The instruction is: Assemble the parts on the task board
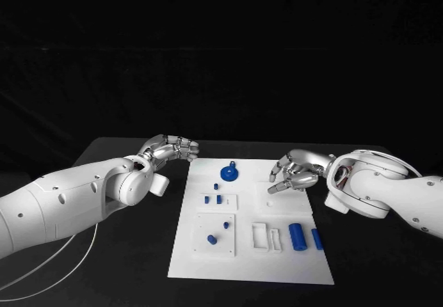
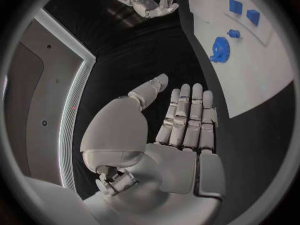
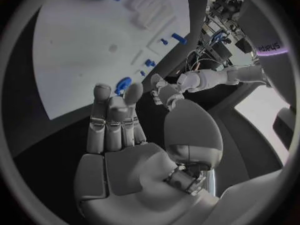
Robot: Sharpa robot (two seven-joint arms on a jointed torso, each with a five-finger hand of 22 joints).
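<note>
The white task board point(image 1: 249, 262) lies mid-table. A blue gear-shaped part point(image 1: 228, 172) sits near its far edge, with small blue blocks point(image 1: 213, 199) and two blue pegs point(image 1: 211, 239) toward the front. Two blue cylinders point(image 1: 296, 235) lie at the front right. My left hand point(image 1: 171, 149) hovers over the black table just off the board's far left corner, fingers extended and holding nothing point(image 2: 181, 125). My right hand point(image 1: 294, 173) hangs over the board's far right area, also holding nothing point(image 3: 119, 130). In the right wrist view its fingertips partly cover the gear point(image 3: 123, 84).
White slotted holders point(image 1: 265, 236) stand on the board beside the cylinders. A white cable point(image 1: 56, 262) loops on the table at the front left. Black table surface surrounds the board on all sides.
</note>
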